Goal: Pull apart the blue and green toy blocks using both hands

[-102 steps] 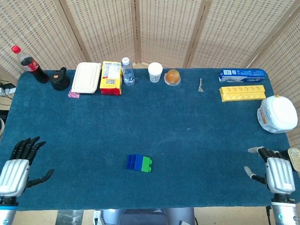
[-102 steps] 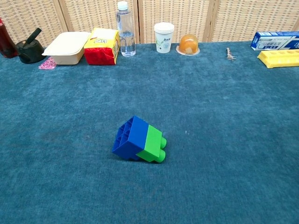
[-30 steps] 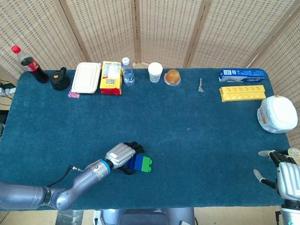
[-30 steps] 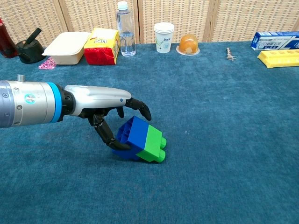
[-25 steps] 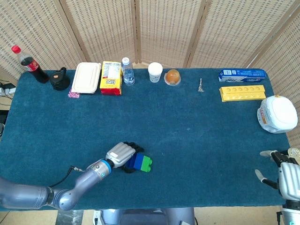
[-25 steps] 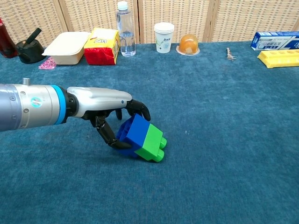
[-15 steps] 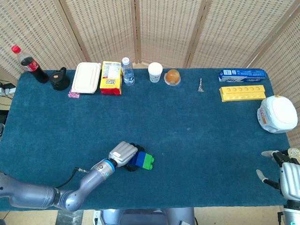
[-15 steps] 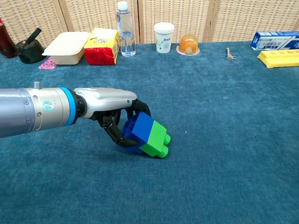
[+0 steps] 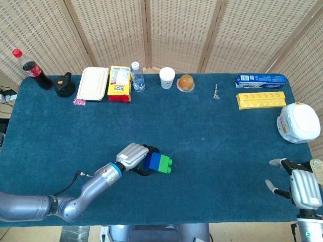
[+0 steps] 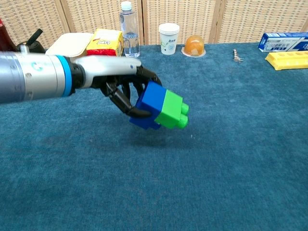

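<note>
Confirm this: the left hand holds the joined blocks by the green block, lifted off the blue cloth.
Not quite. The left hand grips the blue plastic toy block; the green plastic toy block juts out free, untouched by the fingers. The chest view shows it. The pair is indeed lifted off the cloth.

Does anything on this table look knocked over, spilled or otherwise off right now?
Nothing stands out. The bottles, cup and boxes along the far edge stand tidy, and the left hand holds the joined blue and green blocks off the cloth.
</note>
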